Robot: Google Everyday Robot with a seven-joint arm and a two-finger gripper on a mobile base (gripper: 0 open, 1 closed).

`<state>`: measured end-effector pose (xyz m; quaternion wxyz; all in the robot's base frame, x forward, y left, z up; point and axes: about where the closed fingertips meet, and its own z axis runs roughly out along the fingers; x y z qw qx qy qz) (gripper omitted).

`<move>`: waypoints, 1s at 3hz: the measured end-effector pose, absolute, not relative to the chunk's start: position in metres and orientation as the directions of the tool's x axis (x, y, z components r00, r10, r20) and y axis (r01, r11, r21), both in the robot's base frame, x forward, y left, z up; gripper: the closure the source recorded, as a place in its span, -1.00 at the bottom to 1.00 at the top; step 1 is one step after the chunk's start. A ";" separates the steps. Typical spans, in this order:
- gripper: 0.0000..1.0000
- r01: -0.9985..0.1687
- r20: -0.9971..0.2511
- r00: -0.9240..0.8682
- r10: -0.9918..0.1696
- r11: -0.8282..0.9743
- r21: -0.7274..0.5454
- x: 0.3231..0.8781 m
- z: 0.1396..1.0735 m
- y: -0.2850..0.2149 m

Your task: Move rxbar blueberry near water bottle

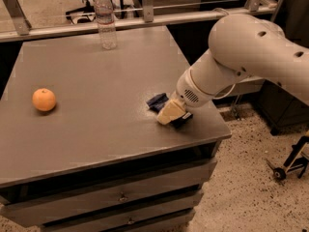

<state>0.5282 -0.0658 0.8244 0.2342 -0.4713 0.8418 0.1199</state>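
The rxbar blueberry (156,101) is a dark navy wrapper lying flat near the right front corner of the grey table (96,76). My gripper (170,113), cream-tipped at the end of the big white arm, sits down over the bar's middle and hides part of it. A dark bit shows on the gripper's right side. The water bottle (105,19) stands upright at the table's far edge, well away from the bar and gripper.
A round orange (44,99) lies on the table's left side. The table's right edge and front corner are just beside the gripper. Drawers (120,197) run below the top. A metal rail (145,18) runs behind the table. A wheeled base (289,163) stands on the floor at right.
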 end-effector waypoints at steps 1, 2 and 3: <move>0.76 -0.850 -0.507 -0.446 -0.737 0.527 -0.019 0.528 0.828 -0.066; 1.00 -0.853 -0.521 -0.422 -0.742 0.519 -0.047 0.533 0.846 -0.073; 1.00 -0.858 -0.548 -0.381 -0.745 0.505 -0.091 0.542 0.873 -0.073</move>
